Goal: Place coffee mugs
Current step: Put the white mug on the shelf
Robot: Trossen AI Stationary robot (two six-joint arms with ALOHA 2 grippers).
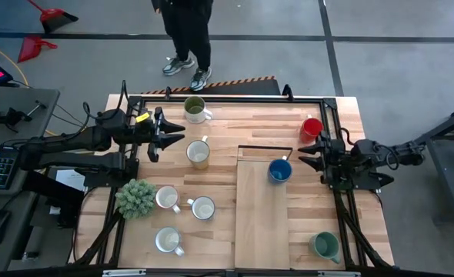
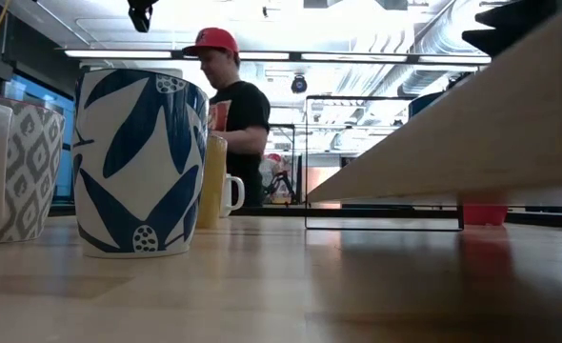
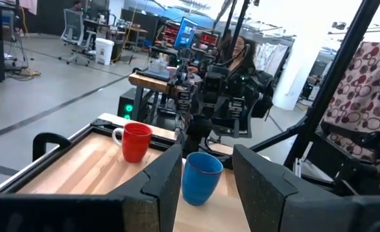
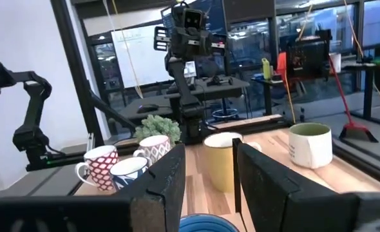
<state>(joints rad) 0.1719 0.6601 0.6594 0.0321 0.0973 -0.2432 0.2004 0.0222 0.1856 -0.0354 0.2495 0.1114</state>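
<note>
Mugs scattered over bench point(image 1: 235, 231): blue mug point(image 1: 279, 171) on raised board point(image 1: 262, 208), just before our right jaws point(image 1: 307, 157), parted, empty. Red mug point(image 1: 312, 128) close behind. Left jaws point(image 1: 173, 131) parted, empty, between white mug with olive-green inside point(image 1: 195, 109) and cream mug point(image 1: 198, 154). Plant point(image 1: 136, 198) beside white mugs.

- white mug point(image 1: 195, 109) stands upright at the table's far edge, olive green inside.
- yellowish cream mug point(image 1: 199, 154) stands upright just nearer than it.
- red mug point(image 1: 312, 128) stands upright near the far right edge.
- blue mug point(image 1: 279, 170) stands upright at the raised board's far end, handle toward the far side.
- teal green mug point(image 1: 325, 245) stands upright at the near right.
- three patterned white mugs, point(image 1: 167, 198), point(image 1: 203, 208) and point(image 1: 168, 240), stand upright in a cluster at the near left.
</note>
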